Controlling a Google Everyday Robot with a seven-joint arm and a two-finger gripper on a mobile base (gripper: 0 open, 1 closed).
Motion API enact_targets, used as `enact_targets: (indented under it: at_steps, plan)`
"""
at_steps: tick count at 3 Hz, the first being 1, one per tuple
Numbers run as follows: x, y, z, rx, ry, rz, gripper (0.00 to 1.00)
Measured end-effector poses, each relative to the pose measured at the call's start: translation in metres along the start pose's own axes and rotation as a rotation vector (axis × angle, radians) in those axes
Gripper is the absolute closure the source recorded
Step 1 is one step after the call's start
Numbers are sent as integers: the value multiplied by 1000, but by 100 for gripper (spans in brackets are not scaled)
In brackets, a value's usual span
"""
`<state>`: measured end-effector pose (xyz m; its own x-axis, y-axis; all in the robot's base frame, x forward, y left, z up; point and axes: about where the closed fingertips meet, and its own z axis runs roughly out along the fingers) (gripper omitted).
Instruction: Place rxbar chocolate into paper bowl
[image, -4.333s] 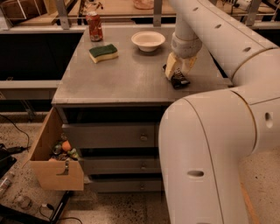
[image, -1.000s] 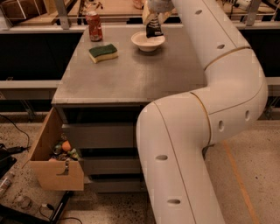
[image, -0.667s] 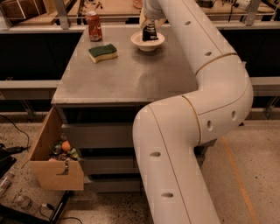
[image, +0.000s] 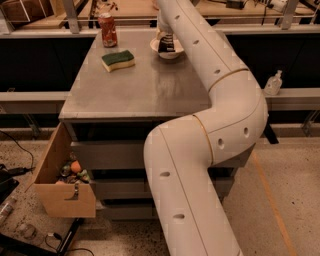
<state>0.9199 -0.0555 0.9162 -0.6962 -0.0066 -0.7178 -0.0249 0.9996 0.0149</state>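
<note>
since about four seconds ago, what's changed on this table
The gripper carried the rxbar chocolate from the right side of the table back and left to the paper bowl, lowering it over the last second. The bar now stands upright in the bowl, still gripped. The sponge, red soda can and open drawer stayed put.

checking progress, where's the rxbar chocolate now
In the camera view the rxbar chocolate is in the paper bowl, top centre, right of the sponge, under the claw.
</note>
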Motion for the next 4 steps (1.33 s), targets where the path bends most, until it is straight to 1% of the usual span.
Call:
enact_targets:
  at_steps: [1, 2, 3, 4]
  plan:
    - [-5, -7, 10, 47, -32, 54, 100]
    - [-10, -22, 9, 77, -59, 110, 100]
    - [-8, -21, 12, 77, -53, 110, 84]
    - [-6, -21, 16, 78, -48, 108, 59]
